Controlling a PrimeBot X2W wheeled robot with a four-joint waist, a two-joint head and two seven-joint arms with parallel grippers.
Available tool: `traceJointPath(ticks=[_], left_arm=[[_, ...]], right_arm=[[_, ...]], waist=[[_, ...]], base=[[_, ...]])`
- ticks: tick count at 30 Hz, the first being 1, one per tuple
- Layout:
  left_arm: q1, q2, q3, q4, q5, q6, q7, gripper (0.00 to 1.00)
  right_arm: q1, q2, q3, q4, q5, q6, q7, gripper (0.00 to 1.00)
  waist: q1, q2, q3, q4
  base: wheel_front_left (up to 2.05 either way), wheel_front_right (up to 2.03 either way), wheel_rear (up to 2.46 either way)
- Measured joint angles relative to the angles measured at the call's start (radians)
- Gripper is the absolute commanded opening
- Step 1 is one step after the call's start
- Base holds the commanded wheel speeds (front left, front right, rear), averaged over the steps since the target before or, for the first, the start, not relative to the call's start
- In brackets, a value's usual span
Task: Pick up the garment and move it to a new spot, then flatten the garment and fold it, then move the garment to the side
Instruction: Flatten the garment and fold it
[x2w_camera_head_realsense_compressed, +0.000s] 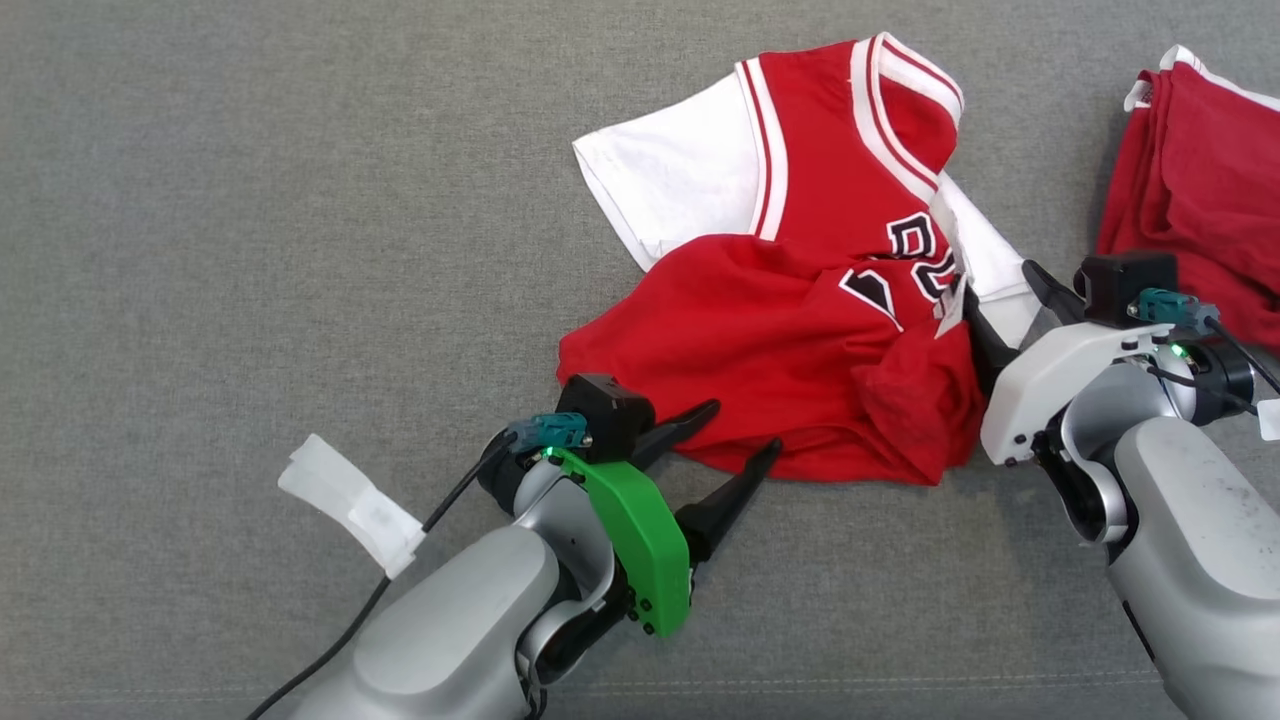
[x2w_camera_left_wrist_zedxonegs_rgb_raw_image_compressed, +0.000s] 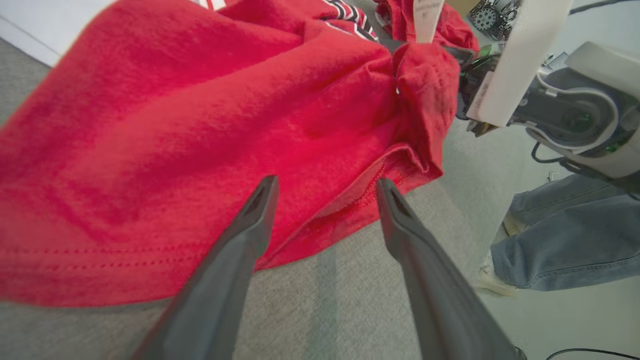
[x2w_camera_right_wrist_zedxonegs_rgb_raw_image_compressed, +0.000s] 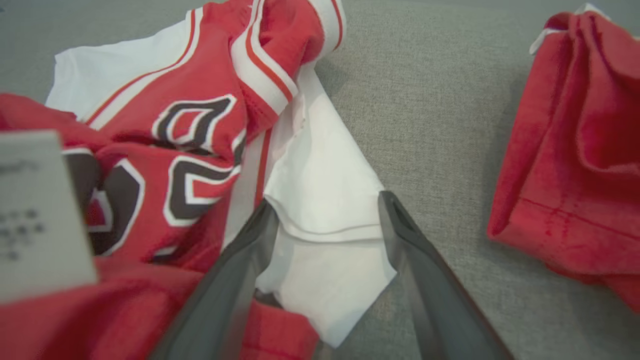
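Note:
The garment (x2w_camera_head_realsense_compressed: 800, 290) is a red jersey with white sleeves and dark lettering, lying crumpled on the grey fabric surface (x2w_camera_head_realsense_compressed: 250, 250). My left gripper (x2w_camera_head_realsense_compressed: 745, 432), on the arm with a green cover, stands open at the jersey's near red hem (x2w_camera_left_wrist_zedxonegs_rgb_raw_image_compressed: 345, 200), a finger on each side of the hem edge. My right gripper (x2w_camera_head_realsense_compressed: 1005, 305) is open at the jersey's right side, its fingers straddling the white sleeve (x2w_camera_right_wrist_zedxonegs_rgb_raw_image_compressed: 325, 210). A white label (x2w_camera_right_wrist_zedxonegs_rgb_raw_image_compressed: 40, 215) hangs off the red cloth near it. Neither gripper has closed on cloth.
A second red garment (x2w_camera_head_realsense_compressed: 1190, 180) lies bunched at the far right, close to my right wrist. A white tab (x2w_camera_head_realsense_compressed: 350, 505) hangs on my left arm's cable. A person's leg in jeans (x2w_camera_left_wrist_zedxonegs_rgb_raw_image_compressed: 565, 235) stands beyond the surface's edge.

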Motion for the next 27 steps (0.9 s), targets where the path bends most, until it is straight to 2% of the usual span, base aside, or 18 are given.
traceJointPath(ticks=[14,15,16,17,18,27], left_arm=[[-0.019,-0.001,-0.007,0.078,0.007,-0.009,0.0,1.0],[-0.019,-0.001,-0.011,0.082,0.007,-0.01,0.0,0.66],[-0.019,-0.002,-0.015,0.086,0.007,-0.01,0.0,0.45],[-0.019,-0.002,-0.019,0.092,0.007,-0.01,0.0,0.02],[-0.019,-0.003,-0.023,0.1,0.007,-0.011,0.0,0.0],[-0.021,-0.006,-0.026,0.13,0.007,-0.019,-0.02,0.0]], right_arm=[[0.0,0.0,-0.01,0.0,0.0,-0.007,-0.009,1.0],[0.0,0.0,-0.01,0.0,0.0,-0.007,-0.009,1.0],[0.0,0.0,-0.01,0.0,0.0,-0.007,-0.009,1.0],[0.0,0.0,-0.01,0.0,0.0,-0.007,-0.009,1.0],[0.0,0.0,-0.01,0.0,0.0,-0.007,-0.01,1.0],[0.0,0.001,-0.009,0.001,0.0,-0.007,-0.01,1.0]], waist=[[0.0,0.0,0.012,-0.003],[0.0,0.0,0.012,-0.003],[0.0,0.0,0.012,-0.003],[0.0,0.0,0.012,-0.003],[0.0,0.0,0.012,-0.003],[0.0,0.0,0.007,-0.002]], base=[[0.0,0.0,0.0],[0.0,0.0,0.0],[0.0,0.0,0.0],[0.0,0.0,0.0],[0.0,0.0,0.0],[0.0,0.0,0.0]])
